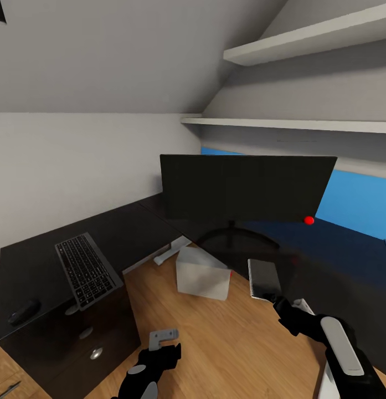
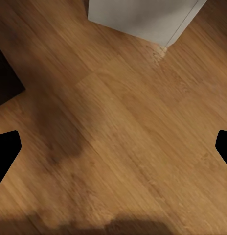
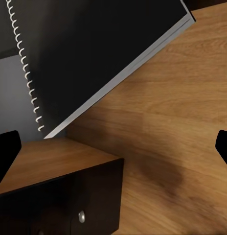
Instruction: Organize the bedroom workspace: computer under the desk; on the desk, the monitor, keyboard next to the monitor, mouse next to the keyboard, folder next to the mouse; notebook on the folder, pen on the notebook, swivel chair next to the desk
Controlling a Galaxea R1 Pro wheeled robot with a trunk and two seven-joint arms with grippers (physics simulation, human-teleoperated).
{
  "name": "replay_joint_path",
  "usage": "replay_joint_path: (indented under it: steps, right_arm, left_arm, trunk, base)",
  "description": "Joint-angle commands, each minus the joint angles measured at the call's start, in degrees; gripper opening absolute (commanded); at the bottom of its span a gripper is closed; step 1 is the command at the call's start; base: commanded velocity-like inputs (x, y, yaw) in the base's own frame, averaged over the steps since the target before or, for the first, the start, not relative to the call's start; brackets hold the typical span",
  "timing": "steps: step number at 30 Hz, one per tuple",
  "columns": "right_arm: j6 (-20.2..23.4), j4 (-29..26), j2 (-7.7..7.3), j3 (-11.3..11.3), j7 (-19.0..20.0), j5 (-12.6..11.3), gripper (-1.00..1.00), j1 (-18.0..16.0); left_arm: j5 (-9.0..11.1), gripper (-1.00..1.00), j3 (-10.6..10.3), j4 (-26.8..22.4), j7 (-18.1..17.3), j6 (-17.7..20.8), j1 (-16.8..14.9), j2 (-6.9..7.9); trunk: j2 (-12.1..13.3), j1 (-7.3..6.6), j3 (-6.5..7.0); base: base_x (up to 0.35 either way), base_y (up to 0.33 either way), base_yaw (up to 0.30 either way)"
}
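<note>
Right gripper (image 1: 273,298) open at the spiral notebook (image 1: 264,279), not gripping its near edge, cover lying flat at the edge of the dark desk. Risk ahead: thin grip, so likely to slip or swing out if moved fast; could also clip the monitor (image 1: 245,188) on the way across the worktop (image 1: 37,260). Left gripper (image 1: 166,348) low over the floor, jaws spread, nothing between them. Keyboard (image 1: 87,270) overhanging the worktop edge, mouse (image 1: 24,312) just beside it. White computer (image 1: 202,273) on the floor, well apart from both jaws.
</note>
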Motion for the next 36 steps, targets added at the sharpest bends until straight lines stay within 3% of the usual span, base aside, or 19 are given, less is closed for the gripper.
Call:
replay_joint_path:
  steps: [1, 36]
  right_arm:
    - [0.2, -0.1, 0.00, 0.0, -0.5, -0.6, 1.00, 0.0]
    - [0.2, -0.3, 0.09, 0.0, -0.5, -0.8, 1.00, 0.0]
  left_arm:
    - [0.6, 1.00, -0.1, -0.1, 0.5, 0.1, 0.0, 0.03]
    - [0.5, 1.00, -0.2, 0.1, 0.5, 0.1, 0.0, 0.07]
  trunk:
    - [0.0, 0.00, -0.06]
    - [0.0, 0.00, -0.06]
  base:
    - [0.000, 0.000, 0.000]
    - [-0.035, 0.000, 0.000]
